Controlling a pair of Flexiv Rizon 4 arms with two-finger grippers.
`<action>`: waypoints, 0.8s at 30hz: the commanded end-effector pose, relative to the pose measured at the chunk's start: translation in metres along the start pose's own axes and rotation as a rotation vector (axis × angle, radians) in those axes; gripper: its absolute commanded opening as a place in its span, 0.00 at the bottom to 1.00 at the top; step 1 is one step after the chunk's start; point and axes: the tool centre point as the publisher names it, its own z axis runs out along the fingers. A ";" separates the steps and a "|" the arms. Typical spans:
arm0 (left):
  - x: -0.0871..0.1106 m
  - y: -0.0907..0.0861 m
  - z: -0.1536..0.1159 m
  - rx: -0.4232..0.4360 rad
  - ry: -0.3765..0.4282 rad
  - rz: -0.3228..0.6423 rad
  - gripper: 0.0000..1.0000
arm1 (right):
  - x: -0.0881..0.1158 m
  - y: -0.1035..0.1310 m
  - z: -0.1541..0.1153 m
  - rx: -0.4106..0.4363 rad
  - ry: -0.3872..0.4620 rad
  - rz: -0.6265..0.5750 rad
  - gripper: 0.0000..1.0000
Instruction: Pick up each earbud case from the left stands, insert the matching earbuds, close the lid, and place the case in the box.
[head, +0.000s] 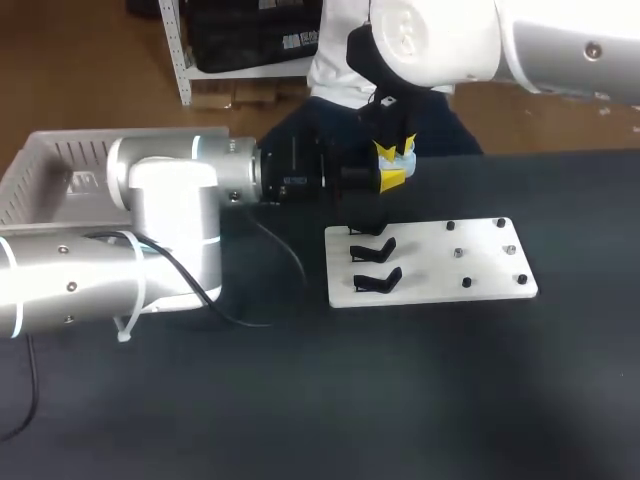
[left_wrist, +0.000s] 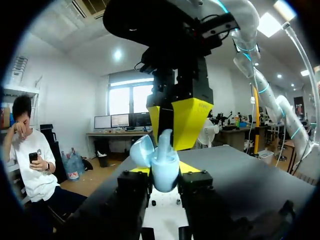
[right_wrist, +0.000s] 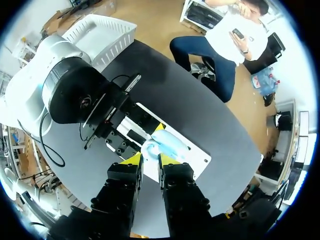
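Left gripper (left_wrist: 165, 171) clamped on case (left_wrist: 162, 161), held over board's (head: 430, 262) far edge, lid open, opening up. Right gripper (right_wrist: 147, 159) sits directly above the opening, pointing down; it grips a small pale blue piece.

Bright even light falls from above; the black surface (head: 420, 400) shows faint sheen and only soft shadows.

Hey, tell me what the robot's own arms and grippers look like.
Both the left arm and right arm are rounded silver-white links; the left shows a pale blue joint ring, a looping black cable and a white zip tie. The left gripper and right gripper have boxy black fingers ending in bright yellow wedge tips.
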 end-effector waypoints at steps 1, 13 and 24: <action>0.000 -0.001 0.000 -0.004 -0.005 0.005 0.00 | 0.002 0.001 0.001 -0.003 -0.003 0.016 0.00; 0.000 -0.001 0.000 -0.004 -0.005 0.005 0.00 | 0.004 0.003 0.007 -0.029 -0.015 0.076 0.00; 0.000 -0.001 0.000 -0.004 -0.005 0.005 0.00 | 0.003 -0.001 0.010 -0.022 -0.022 0.095 0.00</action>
